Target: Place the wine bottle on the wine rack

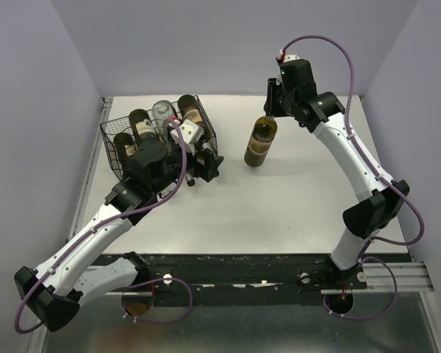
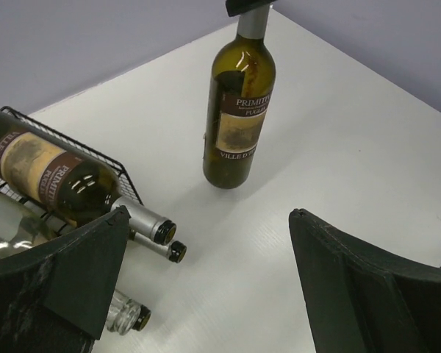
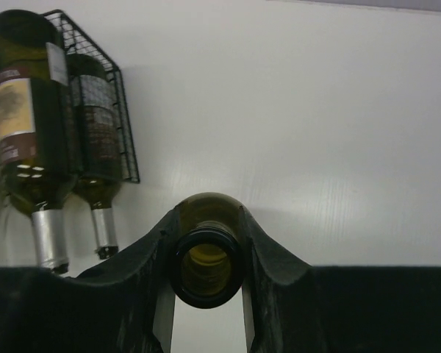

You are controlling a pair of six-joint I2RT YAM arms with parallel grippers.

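While the right tool (image 1: 269, 112) is clamping its fingers (image 3: 160, 254) on the neck of the wine bottle (image 1: 261, 143) just under the mouth, the bottle is hanging tilted just above the tabletop (image 1: 279, 213), toward the far edge and a bit right of the middle. Its base is looking lifted off the surface in the left wrist view, label side facing that camera. The wine rack (image 1: 109, 141) is sitting at the far left corner, well apart from the bottle and not touching it. Several other bottles (image 2: 51, 176) are lying in the rack's cradles, necks poking out past the wire toward the middle of the tabletop. The left tool (image 1: 206, 163) is hanging just beside the rack's right side, over those necks, fingers (image 2: 81, 272) spread wide and gripping nothing. The right wrist view is showing the bottle mouth open, no cork visible.
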